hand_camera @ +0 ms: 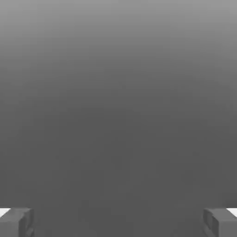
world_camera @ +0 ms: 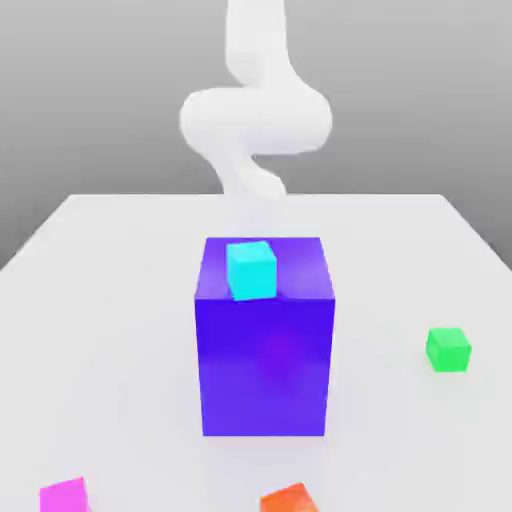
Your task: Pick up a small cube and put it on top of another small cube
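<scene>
Magenta small cube sits on the white worktop at the near edge of the exterior view, toward that view's left and partly cut off by the frame; it rests flat and touches nothing. The green cube, its destination, lies well apart from it on the exterior view's right, also flat on the worktop, with a free top face. Between them rises the big blue-purple block, carrying a cyan cube on top; an orange cube lies at the near edge, right of the magenta one.

The arm stands beyond the block, at the far side of the worktop; so the magenta cube lies on the opposite, near side of the block from it, and any reach probably has to pass over or around that block. In the hand view the tool has its fingers spread wide with nothing between them.

Being a cube, the magenta piece has no long axis; its visible faces look turned at an angle to the worktop's edges, but either pair of opposite sides should suit the grasp.
</scene>
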### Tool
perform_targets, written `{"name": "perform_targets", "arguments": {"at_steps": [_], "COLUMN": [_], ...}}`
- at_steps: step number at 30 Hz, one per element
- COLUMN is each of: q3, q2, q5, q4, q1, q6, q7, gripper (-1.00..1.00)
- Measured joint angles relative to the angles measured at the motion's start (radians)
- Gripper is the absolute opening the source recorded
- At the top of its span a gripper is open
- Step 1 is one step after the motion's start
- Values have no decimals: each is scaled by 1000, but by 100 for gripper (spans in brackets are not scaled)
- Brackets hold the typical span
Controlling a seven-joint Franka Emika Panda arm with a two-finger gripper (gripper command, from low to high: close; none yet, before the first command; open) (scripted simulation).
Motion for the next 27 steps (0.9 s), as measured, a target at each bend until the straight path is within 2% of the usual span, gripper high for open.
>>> {"name": "perform_targets", "arguments": {"at_steps": [13, 21, 27], "q3": [-258, -303, -304], "q2": [476, 765, 959], "q5": [211, 338, 357], "q4": [43, 69, 83], "q1": [126, 86, 34], "q6": [81, 132, 188], "q7": [-422, -678, -819], "gripper": [0, 0, 0]}}
